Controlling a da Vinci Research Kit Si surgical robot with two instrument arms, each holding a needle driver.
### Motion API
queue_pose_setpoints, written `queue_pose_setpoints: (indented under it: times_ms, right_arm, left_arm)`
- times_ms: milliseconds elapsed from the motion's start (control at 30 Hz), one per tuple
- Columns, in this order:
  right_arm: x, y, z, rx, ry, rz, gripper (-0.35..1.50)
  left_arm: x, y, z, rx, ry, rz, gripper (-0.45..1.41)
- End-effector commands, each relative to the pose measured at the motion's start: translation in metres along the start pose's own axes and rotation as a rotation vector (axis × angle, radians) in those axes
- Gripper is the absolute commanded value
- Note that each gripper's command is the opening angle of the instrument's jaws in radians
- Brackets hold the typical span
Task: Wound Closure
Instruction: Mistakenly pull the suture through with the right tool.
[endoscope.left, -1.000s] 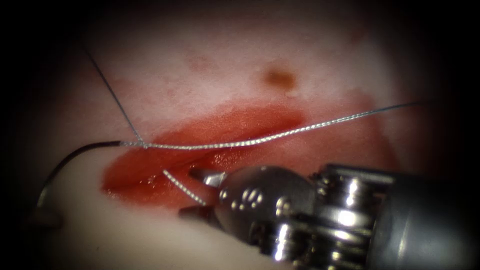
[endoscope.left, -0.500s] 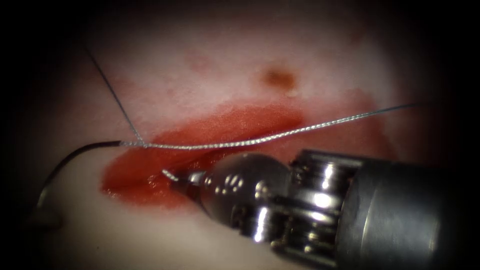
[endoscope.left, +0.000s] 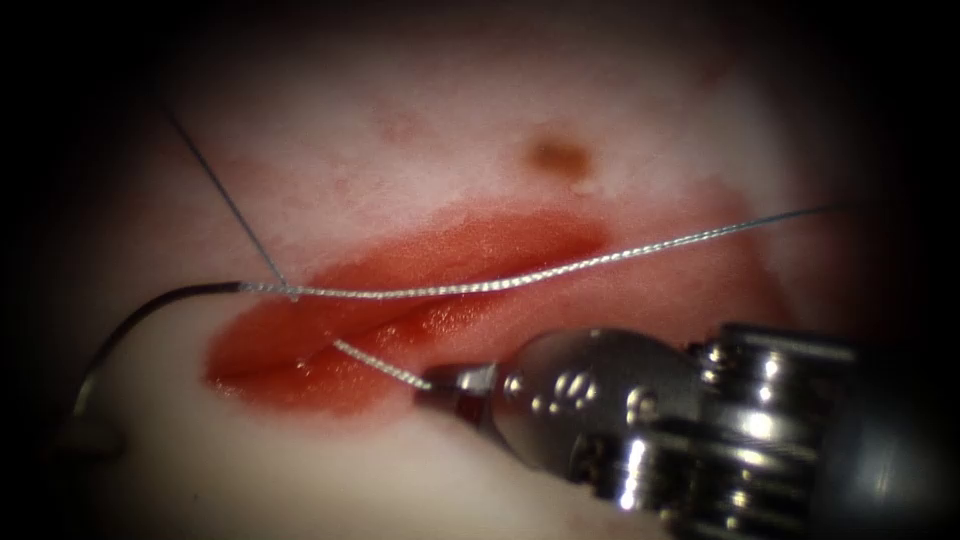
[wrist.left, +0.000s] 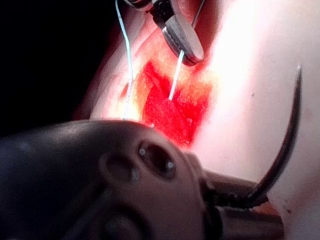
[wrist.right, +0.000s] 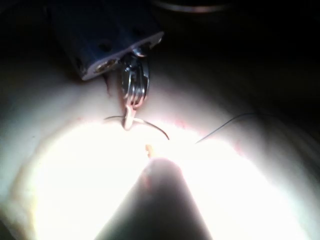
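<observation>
Pale tissue (endoscope.left: 640, 110) fills the scene, with the red, wet cut (endoscope.left: 400, 290) running across the middle. Far out to the left of the cut, the needle (endoscope.left: 130, 325) curves clear of the tissue, and the left claw (wrist.left: 235, 200) is clamped on its lower end; the tip points up and away in the left wrist view. From the needle's tail the thread (endoscope.left: 520, 280) stretches rightward over the cut, crossing a second thin strand that climbs to the upper left. Now the change: a second ago the right claw (endoscope.left: 450, 385) stood open around a short thread end (endoscope.left: 380, 365) in the cut; half a second ago it had pushed in and closed at the strand's base; now it has backed off to the right, pinched tight on that end, and the strand shows drawn out long again. So the short end is secured and being tensioned. That end runs from the cut's lower left part straight into the claw tips, touching them.
</observation>
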Motion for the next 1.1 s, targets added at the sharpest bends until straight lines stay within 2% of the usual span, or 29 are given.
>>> queue_pose_setpoints:
  times_ms: [33,133,233,333,367,600,967,1100]
  right_arm:
    - [-0.0002,0.0004,-0.0009,0.012,-0.013,0.006,-0.35]
    - [-0.0022,0.0004,-0.0022,0.006,-0.020,0.039,-0.35]
    - [-0.0055,0.0002,-0.0044,0.001,-0.019,0.099,-0.35]
    - [-0.0080,0.0003,-0.0060,-0.029,-0.076,0.122,-0.35]
    - [-0.0098,0.0006,-0.0071,-0.037,-0.090,0.145,-0.35]
    - [-0.0153,0.0009,-0.0108,-0.083,-0.112,0.210,-0.35]
    - [-0.0201,0.0013,-0.0139,-0.109,-0.158,0.276,-0.35]
    - [-0.0226,0.0013,-0.0155,-0.123,-0.191,0.301,-0.35]
  left_arm:
    - [-0.0007,-0.0007,-0.0005,0.004,-0.004,0.001,-0.45]
    - [-0.0008,-0.0007,-0.0006,0.004,-0.003,0.001,-0.45]
    - [-0.0008,-0.0007,-0.0006,0.004,-0.003,0.002,-0.45]
    - [-0.0008,-0.0007,-0.0007,0.004,-0.002,0.002,-0.45]
    - [-0.0008,-0.0007,-0.0007,0.004,-0.002,0.007,-0.45]
    - [-0.0008,-0.0007,-0.0007,0.004,-0.002,0.008,-0.45]
    - [-0.0008,-0.0007,-0.0007,0.004,-0.002,0.008,-0.45]
    - [-0.0008,-0.0006,-0.0007,0.004,-0.002,0.008,-0.45]
